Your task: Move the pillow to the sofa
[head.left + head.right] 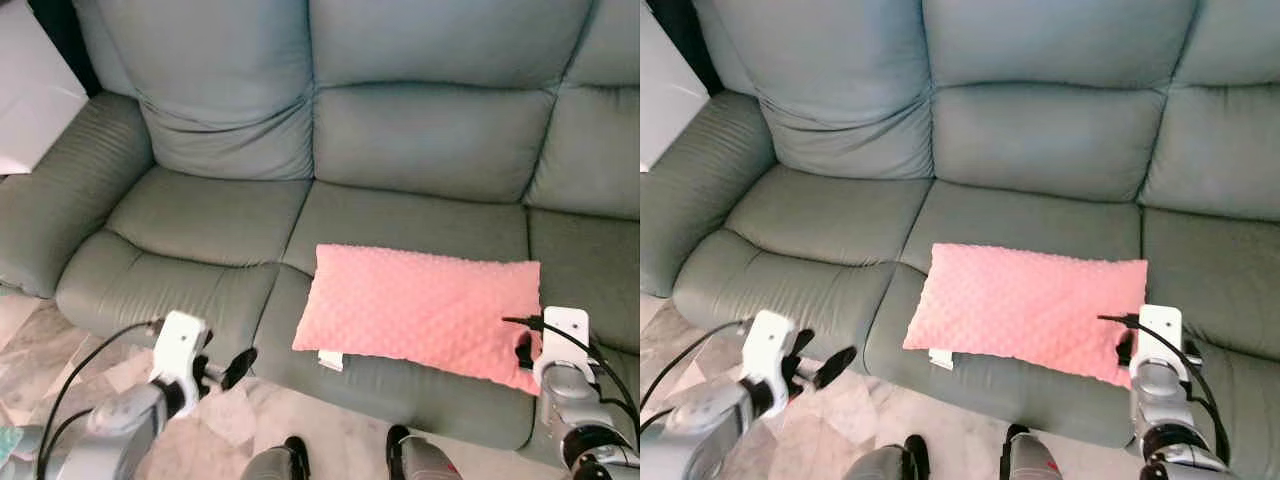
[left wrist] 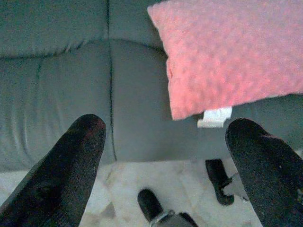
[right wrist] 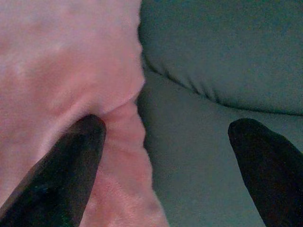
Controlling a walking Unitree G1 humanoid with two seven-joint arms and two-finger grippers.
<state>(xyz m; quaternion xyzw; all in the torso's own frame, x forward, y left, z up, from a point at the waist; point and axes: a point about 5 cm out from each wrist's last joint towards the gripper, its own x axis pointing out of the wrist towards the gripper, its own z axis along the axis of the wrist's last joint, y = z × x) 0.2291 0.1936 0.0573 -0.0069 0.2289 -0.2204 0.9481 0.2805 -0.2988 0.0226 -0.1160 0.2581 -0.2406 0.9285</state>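
**Pink pillow down on the middle seat, both claws spread**

The pink pillow [image 1: 420, 312] is seen lying flat on the grey-green sofa [image 1: 420, 140] — on the middle seat cushion, its long side running across the seat and its near edge reaching the cushion's front edge. A small white tag [image 1: 331, 361] is seen poking out from under the pillow's near corner on the robot's left side.

The right gripper [image 3: 165, 156] is placed at the pillow's corner on the robot's right. In the right wrist view its two black fingers [image 3: 71, 165] are held wide apart: one is pressed against the pink fabric, which is dented and creased there, while the other is held over bare sofa cushion, well apart from the pillow. Nothing is clamped between them. In the head views the white wrist housing is seen just beside the pillow's near right corner, overlapping its edge.

The left gripper [image 2: 165, 161] is held low in front of the sofa's left seat, off the cushion and over the pale tiled floor [image 1: 230, 420]. Its fingers are spread too — nothing is held between them. In the left wrist view the pillow's near left corner and the white tag are seen ahead, well apart from the fingertips, and the robot's dark feet [image 1: 296, 452] are seen on the floor below.
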